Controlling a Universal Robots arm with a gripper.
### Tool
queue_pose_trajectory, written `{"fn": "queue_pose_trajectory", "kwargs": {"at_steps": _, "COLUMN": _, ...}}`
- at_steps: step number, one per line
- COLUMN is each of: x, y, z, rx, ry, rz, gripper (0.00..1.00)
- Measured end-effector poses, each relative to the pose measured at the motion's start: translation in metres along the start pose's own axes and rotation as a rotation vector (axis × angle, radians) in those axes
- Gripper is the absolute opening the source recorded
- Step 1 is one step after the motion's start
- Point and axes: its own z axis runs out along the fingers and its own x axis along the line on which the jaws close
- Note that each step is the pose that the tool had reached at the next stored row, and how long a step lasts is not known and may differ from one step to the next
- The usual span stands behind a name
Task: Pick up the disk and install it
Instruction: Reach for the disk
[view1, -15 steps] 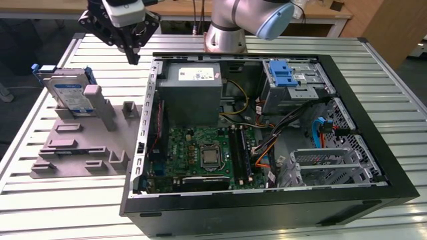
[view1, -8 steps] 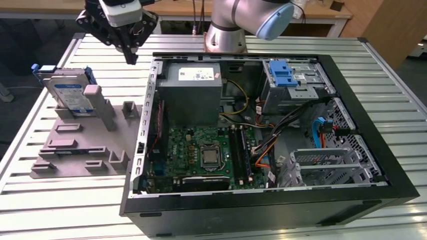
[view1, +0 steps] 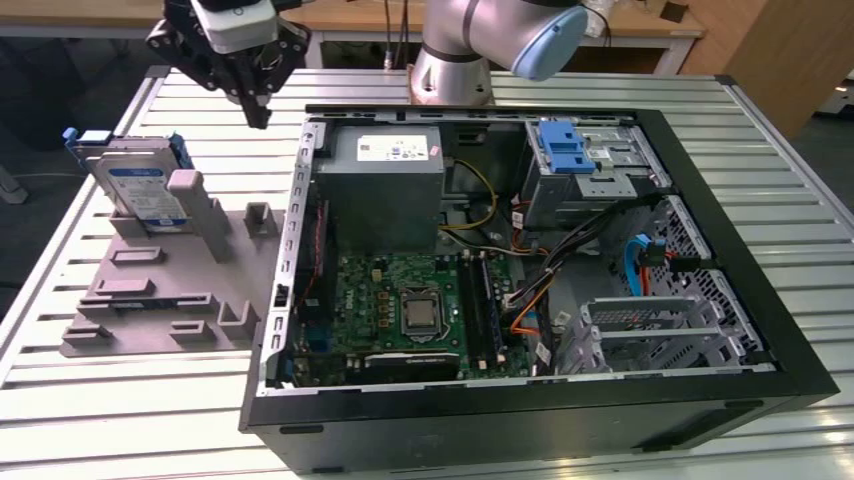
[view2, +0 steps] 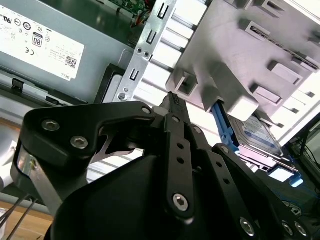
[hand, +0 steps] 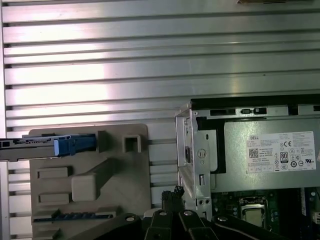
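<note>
Now | end effector closed, empty | disk upright in holder, apart

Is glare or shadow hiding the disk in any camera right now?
Exterior view: even light, the blue-framed silver-grey disk reads plainly. First wrist view: bright glare bands on the slatted metal table, none on the disk. Second wrist view: disk shaded beside the grey holder.

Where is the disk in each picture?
Exterior view: the disk stands upright in the grey holder, at the exterior view's left.
Second wrist view: the disk stands beside the grey holder's blocks.
First wrist view: edge-on, at the grey holder's edge.
Shared landmark: the grey holder.
</note>
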Motion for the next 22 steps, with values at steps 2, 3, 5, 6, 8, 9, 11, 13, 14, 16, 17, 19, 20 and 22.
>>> {"fn": "queue_pose_trajectory", "kwargs": {"at_steps": 2, "x": 0.0009, "y": 0.0002, "z": 0.0, "rx": 0.0, "ry": 0.0, "rz": 0.0, "gripper": 0.11}}
{"fn": "queue_pose_trajectory", "kwargs": {"at_steps": 3, "x": 0.0013, "y": 0.0004, "z": 0.0, "rx": 0.0, "ry": 0.0, "rz": 0.0, "gripper": 0.11}}
{"fn": "queue_pose_trajectory", "kwargs": {"at_steps": 5, "x": 0.0022, "y": 0.0008, "z": 0.0, "rx": 0.0, "ry": 0.0, "rz": 0.0, "gripper": 0.11}}
{"fn": "queue_pose_trajectory", "kwargs": {"at_steps": 6, "x": 0.0027, "y": 0.0011, "z": 0.0, "rx": 0.0, "ry": 0.0, "rz": 0.0, "gripper": 0.11}}
{"fn": "queue_pose_trajectory", "kwargs": {"at_steps": 8, "x": 0.0036, "y": 0.0023, "z": 0.0, "rx": 0.0, "ry": 0.0001, "rz": 0.0, "gripper": 0.11}}
{"fn": "queue_pose_trajectory", "kwargs": {"at_steps": 9, "x": 0.0041, "y": 0.0036, "z": 0.0001, "rx": 0.0, "ry": 0.0, "rz": 0.0, "gripper": 0.11}}
{"fn": "queue_pose_trajectory", "kwargs": {"at_steps": 11, "x": 0.005, "y": 0.006, "z": 0.0002, "rx": 0.0001, "ry": 0.0001, "rz": 0.0, "gripper": 0.11}}
{"fn": "queue_pose_trajectory", "kwargs": {"at_steps": 13, "x": 0.006, "y": 0.0074, "z": 0.0002, "rx": 0.0001, "ry": 0.0001, "rz": 0.0, "gripper": 0.11}}
{"fn": "queue_pose_trajectory", "kwargs": {"at_steps": 14, "x": 0.0066, "y": 0.0078, "z": 0.0002, "rx": 0.0, "ry": 0.0, "rz": 0.0, "gripper": 0.11}}
{"fn": "queue_pose_trajectory", "kwargs": {"at_steps": 16, "x": 0.0078, "y": 0.0084, "z": 0.0002, "rx": 0.0, "ry": 0.0, "rz": 0.0, "gripper": 0.11}}
{"fn": "queue_pose_trajectory", "kwargs": {"at_steps": 17, "x": 0.0084, "y": 0.0084, "z": 0.0002, "rx": 0.0, "ry": 0.0001, "rz": 0.0, "gripper": 0.11}}
{"fn": "queue_pose_trajectory", "kwargs": {"at_steps": 19, "x": 0.0088, "y": 0.0084, "z": 0.0002, "rx": 0.0, "ry": 0.0, "rz": 0.0, "gripper": 0.11}}
{"fn": "queue_pose_trajectory", "kwargs": {"at_steps": 20, "x": 0.0089, "y": 0.0084, "z": 0.0002, "rx": 0.0001, "ry": 0.0001, "rz": 0.0, "gripper": 0.11}}
{"fn": "queue_pose_trajectory", "kwargs": {"at_steps": 22, "x": 0.009, "y": 0.0084, "z": 0.0002, "rx": 0.0, "ry": 0.0, "rz": 0.0, "gripper": 0.11}}
